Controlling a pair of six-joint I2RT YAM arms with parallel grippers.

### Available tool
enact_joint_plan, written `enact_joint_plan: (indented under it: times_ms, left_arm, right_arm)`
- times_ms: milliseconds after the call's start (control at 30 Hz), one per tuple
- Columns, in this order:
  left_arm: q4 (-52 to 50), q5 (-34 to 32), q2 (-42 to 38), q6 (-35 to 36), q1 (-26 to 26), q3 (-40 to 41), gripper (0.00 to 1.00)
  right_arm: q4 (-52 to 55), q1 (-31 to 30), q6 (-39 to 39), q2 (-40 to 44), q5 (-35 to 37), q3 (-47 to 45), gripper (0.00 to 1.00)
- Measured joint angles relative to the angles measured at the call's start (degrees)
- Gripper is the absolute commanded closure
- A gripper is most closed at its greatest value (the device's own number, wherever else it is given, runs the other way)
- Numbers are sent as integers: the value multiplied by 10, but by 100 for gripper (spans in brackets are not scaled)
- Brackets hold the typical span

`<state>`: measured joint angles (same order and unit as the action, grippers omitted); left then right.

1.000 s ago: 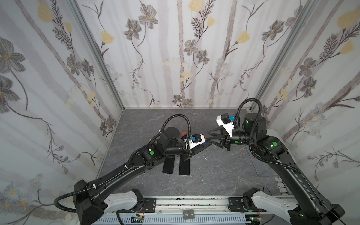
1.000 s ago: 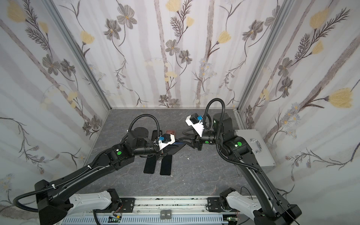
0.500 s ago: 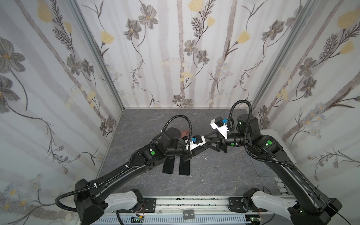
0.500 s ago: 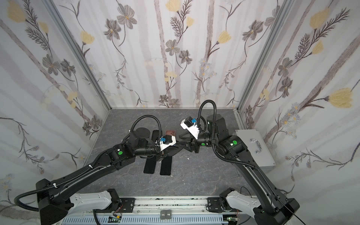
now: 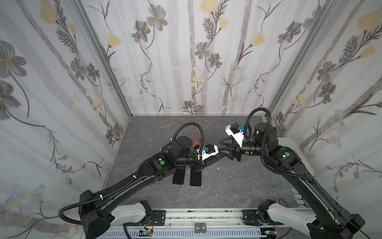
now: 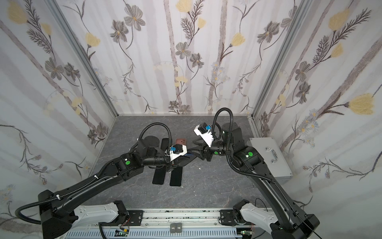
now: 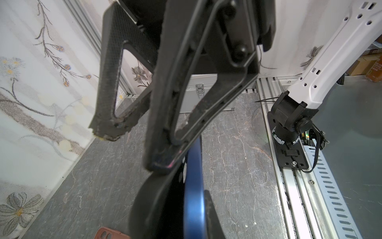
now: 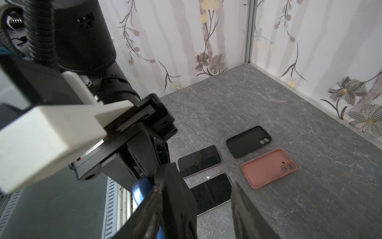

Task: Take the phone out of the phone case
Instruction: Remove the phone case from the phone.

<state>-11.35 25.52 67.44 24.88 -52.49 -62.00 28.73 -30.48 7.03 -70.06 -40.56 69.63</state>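
In both top views the two arms meet over the middle of the grey desk (image 5: 227, 186). The left hand (image 5: 206, 163) is clamped on a blue phone (image 5: 215, 160) in a dark case, held up off the desk; the right hand (image 5: 226, 150) reaches in at its far end, fingers parted. Two bare phones (image 6: 167, 175) lie flat side by side below (screens up).

Left wrist view: the phone's blue edge (image 7: 193, 186) runs between dark fingers (image 7: 165, 196) — one right finger (image 7: 182, 103) lies against it, the other (image 7: 109, 82) stands clear.

Right wrist view: a black case (image 8: 248, 141) and a pink case (image 8: 268, 167) lie empty beside the two phones.
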Motion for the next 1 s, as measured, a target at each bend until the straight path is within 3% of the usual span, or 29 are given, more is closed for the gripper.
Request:
enact_joint_plan:
  times_ms: [1000]
  left_arm:
    - [-35, -6, 7, -2, -4, 1, 100]
  right_arm:
    - [20, -19, 31, -34, 0, -10, 51]
